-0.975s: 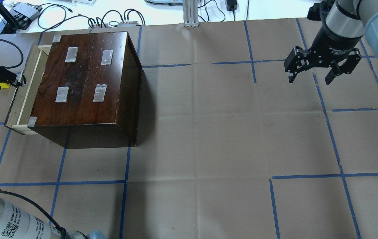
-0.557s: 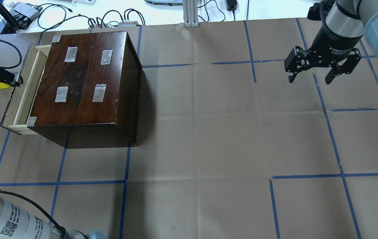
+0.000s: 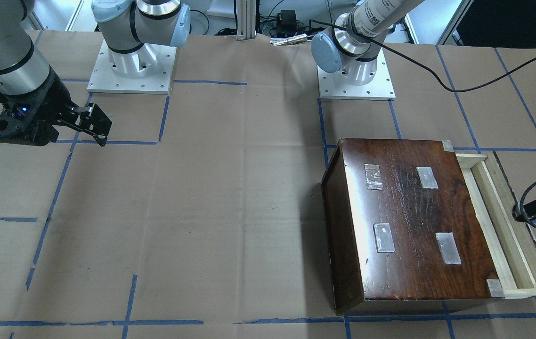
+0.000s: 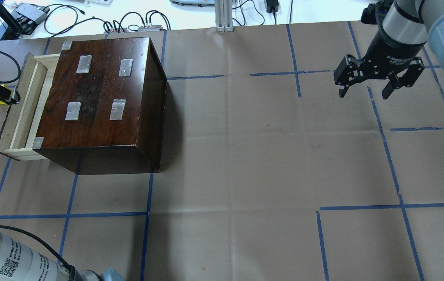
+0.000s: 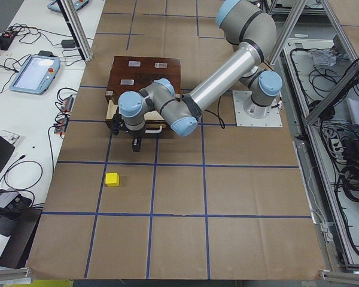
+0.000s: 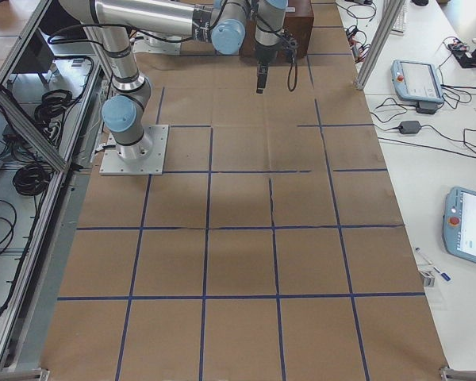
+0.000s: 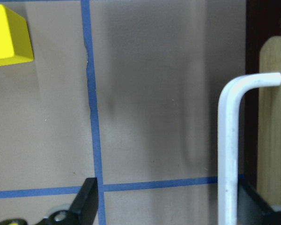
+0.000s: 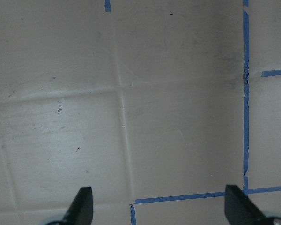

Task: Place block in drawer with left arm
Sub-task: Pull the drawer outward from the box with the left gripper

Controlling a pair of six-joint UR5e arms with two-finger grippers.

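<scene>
The block (image 5: 112, 179) lies loose on the brown paper (image 4: 229, 164), outside the drawer (image 4: 22, 113) and well apart from its dark front; the left wrist view has it in the top corner (image 7: 7, 35), just beside a blue tape line (image 7: 91, 117). It is not yet picked up, I judge, because the drawer has to stand open first. The drawer is only partly out of the box (image 4: 97, 89), showing a narrow strip of pale wood. The left gripper (image 7: 171, 201) is at the drawer front with its fingers spread wide, not clenched on anything. The white bent handle (image 7: 228, 140) sits inside that span, close to one finger (image 7: 253, 201) — a hook-and-pull hold rather than a pinch, by the look of it. The left arm (image 5: 221, 84) reaches high around the box to get there. The right gripper (image 4: 363, 93) hangs released and empty over bare paper, far from the box, probably parked to keep out of the way. For writing, there is a QR label (image 4: 10, 269) with lines of small print on the left arm, and white lettering on the right wrist (image 4: 397, 59) — both too small to read with confidence. The silver tape patches (image 4: 84, 64) on the box top carry no text.
</scene>
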